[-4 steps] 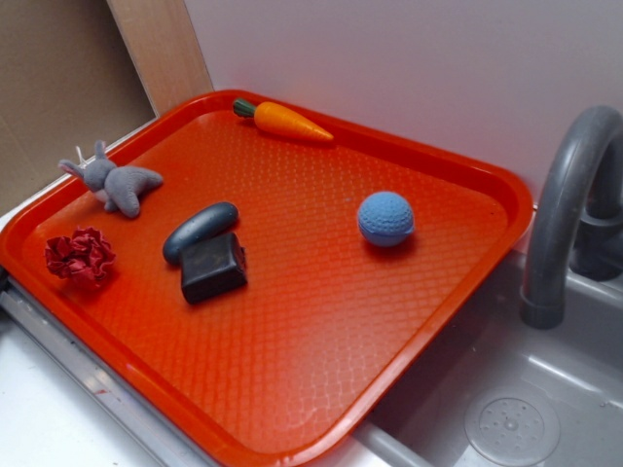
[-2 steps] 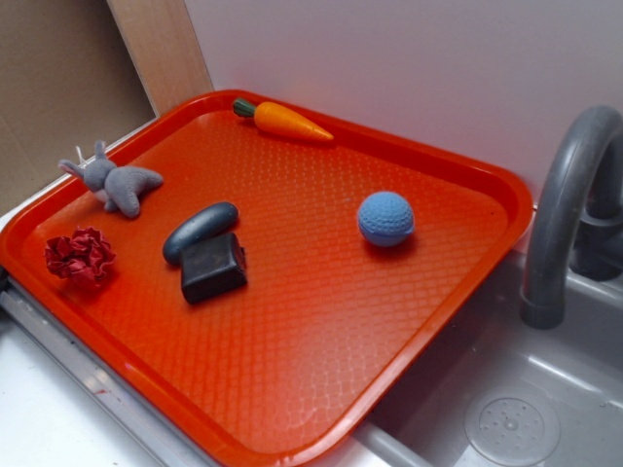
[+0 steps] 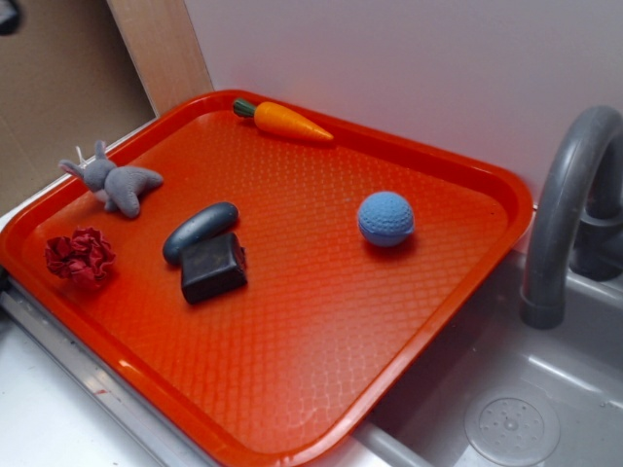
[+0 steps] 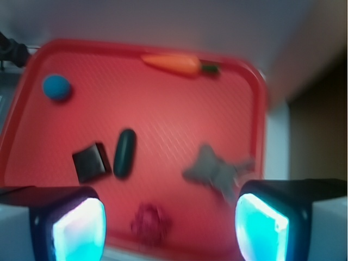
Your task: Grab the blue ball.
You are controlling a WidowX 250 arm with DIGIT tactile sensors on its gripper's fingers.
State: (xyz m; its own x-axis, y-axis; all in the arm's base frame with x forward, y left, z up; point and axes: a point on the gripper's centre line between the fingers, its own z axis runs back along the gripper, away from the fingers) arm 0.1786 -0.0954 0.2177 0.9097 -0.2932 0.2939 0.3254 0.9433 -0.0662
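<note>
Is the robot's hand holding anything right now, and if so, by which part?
Nothing is held. The hand is open, its fingers wide apart high above the tray, with empty space between them. The blue ball sits untouched on the tray.

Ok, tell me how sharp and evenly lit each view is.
Exterior view: sharp, soft even light, the small light-blue knitted ball casting a faint shadow on the red plastic tray, whose near part shows a paler sheen. Wrist view: smeared throughout, so the ball and orange toy carrot lose texture; the open tool is out of focus, its pads glowing cyan.
</note>
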